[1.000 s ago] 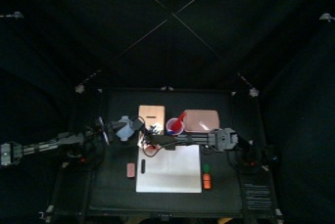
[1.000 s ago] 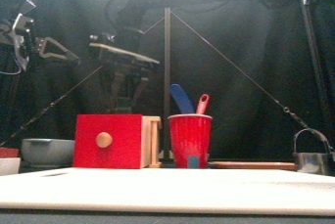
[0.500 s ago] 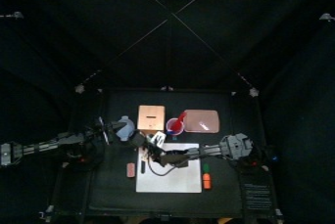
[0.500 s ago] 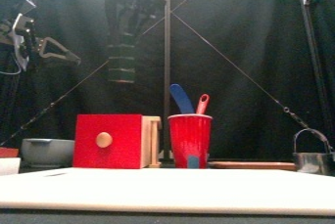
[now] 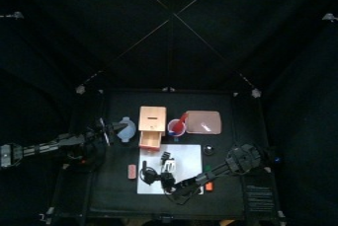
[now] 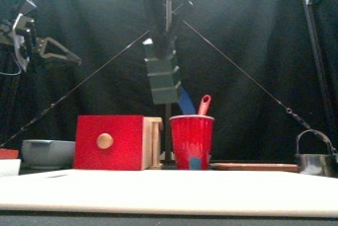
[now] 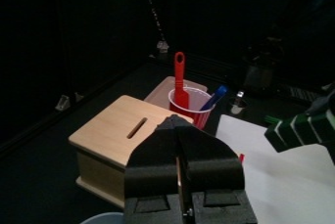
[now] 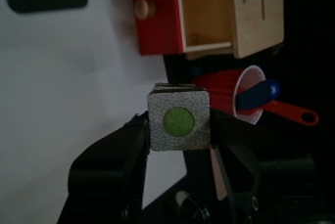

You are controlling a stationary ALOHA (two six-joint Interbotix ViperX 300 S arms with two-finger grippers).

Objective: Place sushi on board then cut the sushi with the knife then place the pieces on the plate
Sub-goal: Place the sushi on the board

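Right arm stretched over the white board; right claw clamps the sushi roll aloft. Left claw, closed and empty, rests by the worktop left edge. Red cup holds two knives.

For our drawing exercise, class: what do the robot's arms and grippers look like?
The left arm and right arm are slim, black and jointed. The left gripper and right gripper each have two black jaws.

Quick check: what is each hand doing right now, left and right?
Left hand: closed, holding nothing.
Right hand: closed on the sushi roll.
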